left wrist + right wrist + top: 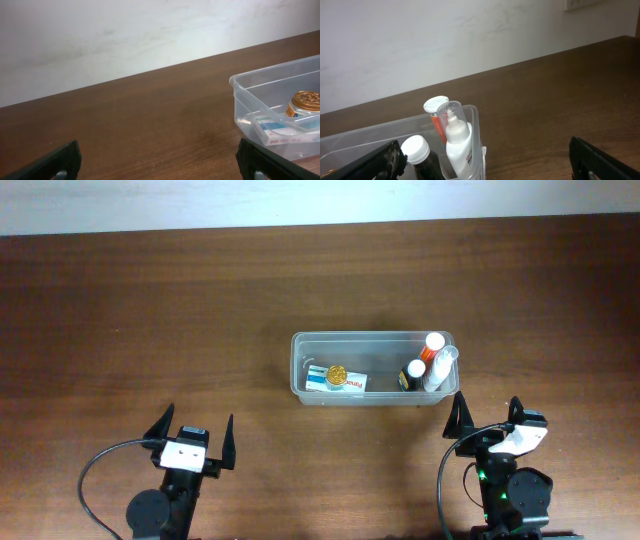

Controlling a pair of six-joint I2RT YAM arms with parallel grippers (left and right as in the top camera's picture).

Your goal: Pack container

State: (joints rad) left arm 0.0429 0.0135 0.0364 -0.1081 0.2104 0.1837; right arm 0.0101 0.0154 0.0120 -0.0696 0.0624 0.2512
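Jaws wide apart, empty: left gripper (197, 429), right gripper (487, 415).
Dark wooden table (150, 310), pale wall (125, 35) behind; container (297, 370) mid-table, mouth up, long axis along far edge.

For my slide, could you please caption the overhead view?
Clear plastic rectangular container holding white-capped bottles, gold-lidded jar, white box; left gripper and right gripper open.

We see a dark brown, wood-grained table (150, 300) filling the overhead view, its far edge at 12 o'clock meeting a pale wall (300, 200). One clear plastic container (360, 335) rests directly on it, a little toward 3 o'clock of centre, its long sides running from 9 to 3 o'clock. Brown wood shows all round the container.
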